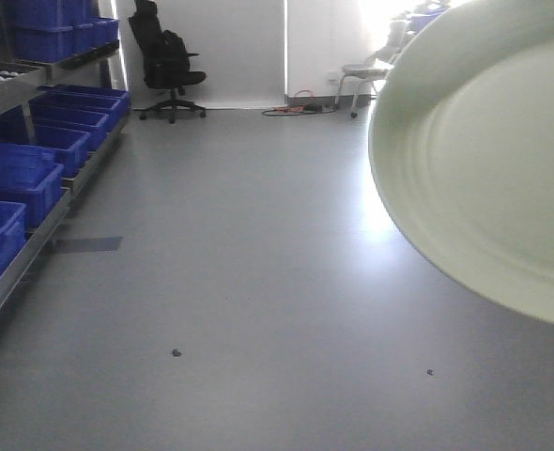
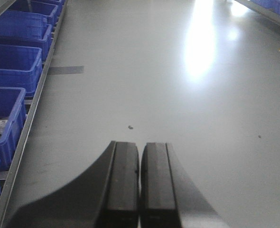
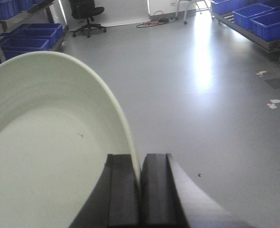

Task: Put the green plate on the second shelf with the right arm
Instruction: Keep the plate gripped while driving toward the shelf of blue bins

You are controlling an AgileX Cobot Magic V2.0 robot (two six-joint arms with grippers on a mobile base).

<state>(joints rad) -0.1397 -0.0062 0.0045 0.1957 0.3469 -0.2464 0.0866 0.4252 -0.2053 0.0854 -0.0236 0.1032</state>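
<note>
The green plate fills the right side of the front view, held up in the air and tilted. In the right wrist view the green plate stands on edge, and my right gripper is shut on its rim, one finger inside the plate and one outside. My left gripper hangs over the bare grey floor with its two fingers pressed together and nothing between them. No arm shows in the front view. The second shelf cannot be picked out for certain in these views.
A metal rack with blue bins runs along the left. Another rack with blue bins stands at the right. A black office chair, a second chair and cables are at the far wall.
</note>
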